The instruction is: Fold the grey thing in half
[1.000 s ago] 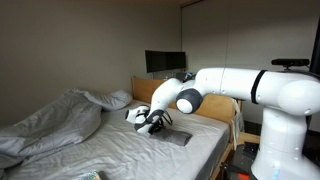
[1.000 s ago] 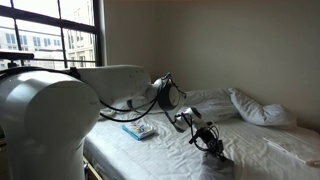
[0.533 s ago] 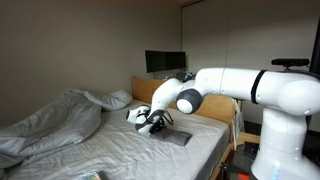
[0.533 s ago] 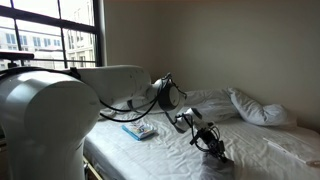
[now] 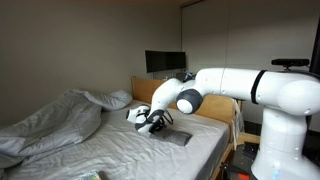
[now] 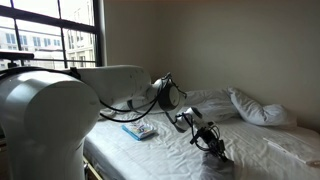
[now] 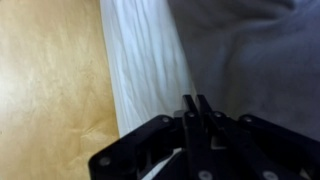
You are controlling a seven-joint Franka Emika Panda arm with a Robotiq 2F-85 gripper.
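Bedroom, whitish sheet (image 5: 120, 152), rumpled blanket (image 5: 50, 122), window (image 6: 45, 35), dark grey cloth (image 5: 176, 139)

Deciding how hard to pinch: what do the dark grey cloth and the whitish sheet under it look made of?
Dark grey cloth: soft textile, perhaps terry or woven, matte; it lies flat and limp, with no shine. Sheet: thin cotton-like fabric, matte, with fine wrinkles running across it. The exact fibre of either cannot be told.

Small dark charcoal-grey cloth (image 5: 176, 138), rectangular, towel-sized, lying flat and unfolded on the whitish sheet (image 5: 110, 150) — near the bed's side edge, slightly rumpled.
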